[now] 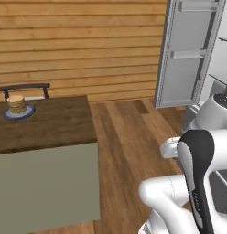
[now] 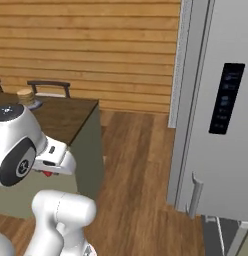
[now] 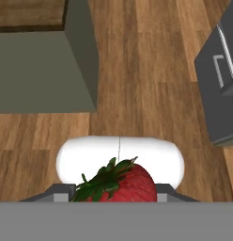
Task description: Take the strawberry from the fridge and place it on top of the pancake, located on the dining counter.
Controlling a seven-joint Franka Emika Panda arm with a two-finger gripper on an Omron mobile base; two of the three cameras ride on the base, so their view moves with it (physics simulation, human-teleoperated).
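Right in front of my hand camera sits the strawberry, red with its green leaves pointing to the left, and my jaws are clamped on it from both sides. My gripper holds it above the wooden floor, away from any surface. In the right base view a small piece of red shows under my white hand.

Beyond the fruit I see the grey-green corner of the dining counter on the upper left, and part of the fridge on the right. In the left base view the pancake stands as a small stack on a blue-grey plate, near the far left end of the dark brown surface. A dark chair back rises just behind it. The fridge door stands open, with the wooden plank wall beside it.
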